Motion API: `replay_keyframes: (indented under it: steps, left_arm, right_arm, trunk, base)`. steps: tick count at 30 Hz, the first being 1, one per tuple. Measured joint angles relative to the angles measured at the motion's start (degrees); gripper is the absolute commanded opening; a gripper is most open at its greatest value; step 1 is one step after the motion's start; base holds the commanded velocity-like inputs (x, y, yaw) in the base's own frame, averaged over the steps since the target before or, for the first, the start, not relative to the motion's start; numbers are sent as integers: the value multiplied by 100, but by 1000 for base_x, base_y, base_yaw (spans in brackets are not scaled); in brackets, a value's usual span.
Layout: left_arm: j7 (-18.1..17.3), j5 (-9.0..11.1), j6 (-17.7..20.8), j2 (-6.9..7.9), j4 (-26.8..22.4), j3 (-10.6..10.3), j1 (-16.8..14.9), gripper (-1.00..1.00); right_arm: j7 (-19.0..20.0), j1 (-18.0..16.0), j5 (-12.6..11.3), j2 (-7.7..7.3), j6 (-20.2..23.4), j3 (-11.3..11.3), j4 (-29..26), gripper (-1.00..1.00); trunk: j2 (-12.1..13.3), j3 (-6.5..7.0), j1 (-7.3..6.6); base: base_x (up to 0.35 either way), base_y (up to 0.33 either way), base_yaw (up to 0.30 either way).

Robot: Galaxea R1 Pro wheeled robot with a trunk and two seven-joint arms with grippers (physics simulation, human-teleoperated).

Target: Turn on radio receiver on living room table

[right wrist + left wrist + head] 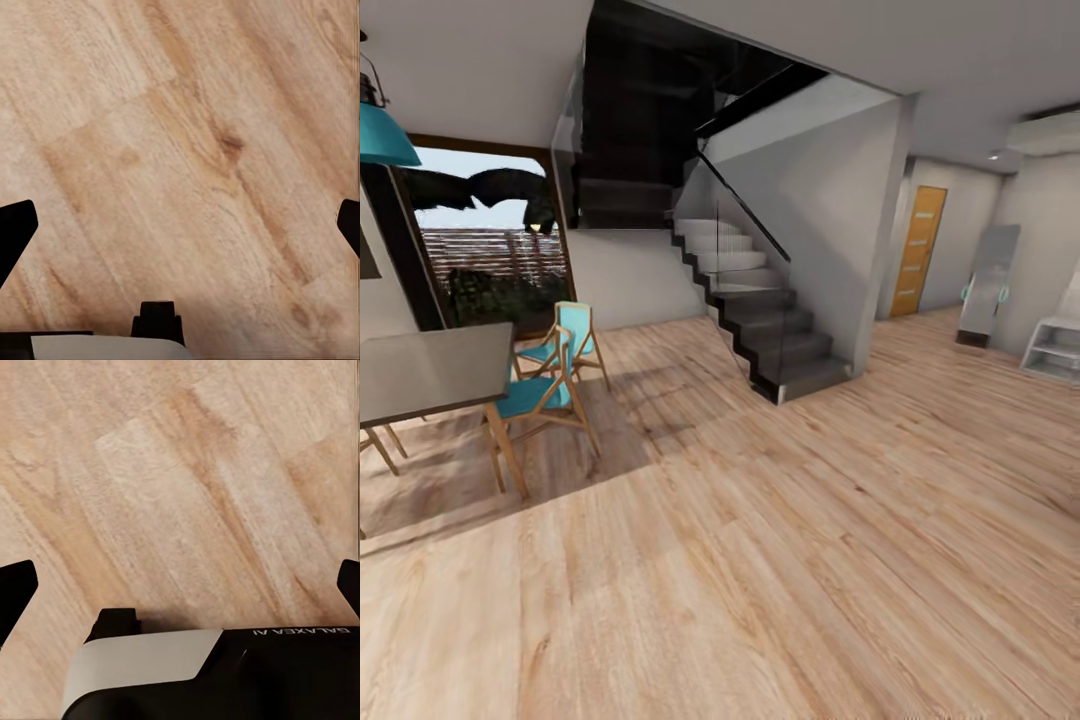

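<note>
Facing a staircase (760,320) and a dark dining table (430,370), no radio receiver was seen. Both grippers' fingers (16,589) (16,229) were held apart over wood floor (780,560). The living room should be sought by steady turning.

A wood floor (780,560) spreads across the whole foreground. At the far left stands a dining table (430,370), with two chairs (555,385) just beside its right end, one behind the other. Behind them is a large window (490,240), and a pendant lamp (382,130) hangs above the table's left part. A staircase (760,320) rises from the middle of the room toward the upper left, against a wall. Right of that wall, farther back, is a door (918,250). A low shelf unit (1055,350) sits at the far right edge.
</note>
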Motion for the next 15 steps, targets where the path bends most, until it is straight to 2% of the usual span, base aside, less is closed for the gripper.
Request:
replay_keyframes:
  steps: [15]
  left_arm:
    - [0, 0, -1, -6, 0, 0, -4, 100]
  right_arm:
    - [0, -3, 0, 0, 3, 0, 0, 100]
  trunk:
    - [0, 0, 0]
  base:
    - [0, 0, -278]
